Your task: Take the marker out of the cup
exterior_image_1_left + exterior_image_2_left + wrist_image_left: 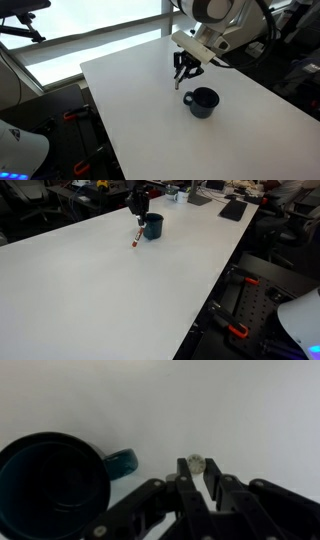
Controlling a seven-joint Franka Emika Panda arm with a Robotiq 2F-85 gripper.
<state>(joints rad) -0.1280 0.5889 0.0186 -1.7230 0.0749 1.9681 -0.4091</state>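
Here, the fingers (214, 482) are clamped on the marker (196, 462), a thin pale stick seen end-on in the wrist view. It is outside the cup (50, 485), which sits at nine o'clock from the gripper (198, 476), handle toward it. In an exterior view the marker (136, 237) slants down beside the cup. It is likely light, stiff and slick, so a mid-body hold should resist swivelling.

An office-like lab workroom is indicated: a long white table (110, 290) is seen, cluttered desks (95, 188) are set behind its far end, and a wide bright window (90, 25) is placed beyond it.
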